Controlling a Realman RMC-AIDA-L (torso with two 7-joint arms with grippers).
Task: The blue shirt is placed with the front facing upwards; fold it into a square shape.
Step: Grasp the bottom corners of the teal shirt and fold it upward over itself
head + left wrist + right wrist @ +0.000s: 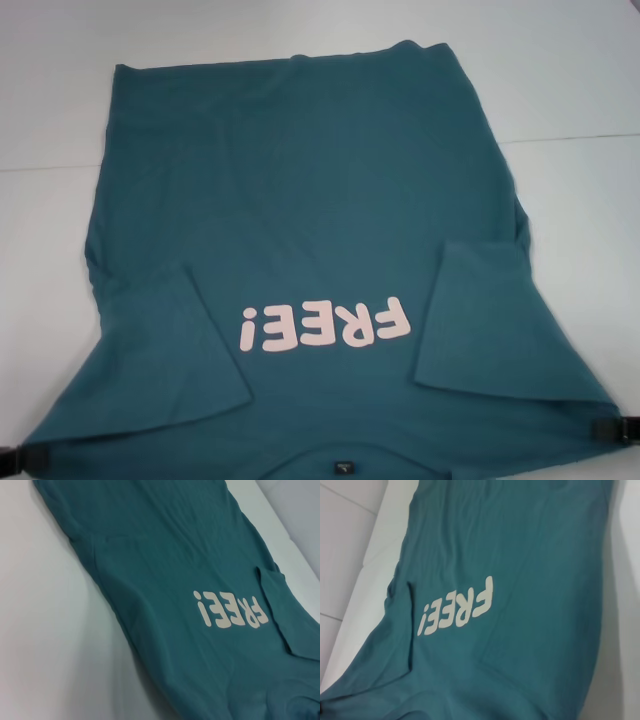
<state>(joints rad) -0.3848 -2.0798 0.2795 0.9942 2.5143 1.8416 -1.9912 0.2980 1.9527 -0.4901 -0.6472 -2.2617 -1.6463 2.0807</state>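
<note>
While front-up, one blue shirt (330,180), two sleeves folded in, two tools at corners

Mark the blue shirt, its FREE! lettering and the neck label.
blue shirt (320,170): head view, plain lower body panel.
FREE! lettering (325,325): head view, middle of the word.
neck label (342,467): head view, black tag at neckline.

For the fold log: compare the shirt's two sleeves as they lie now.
On the blue shirt, the left sleeve lies folded inward with a slanted edge beside the lettering. The right sleeve is folded inward too, but shows a squarer flap with a crisp raised edge. Both lie on the chest, flanking FREE!, with a gripper at each shoulder corner: left, right.
</note>
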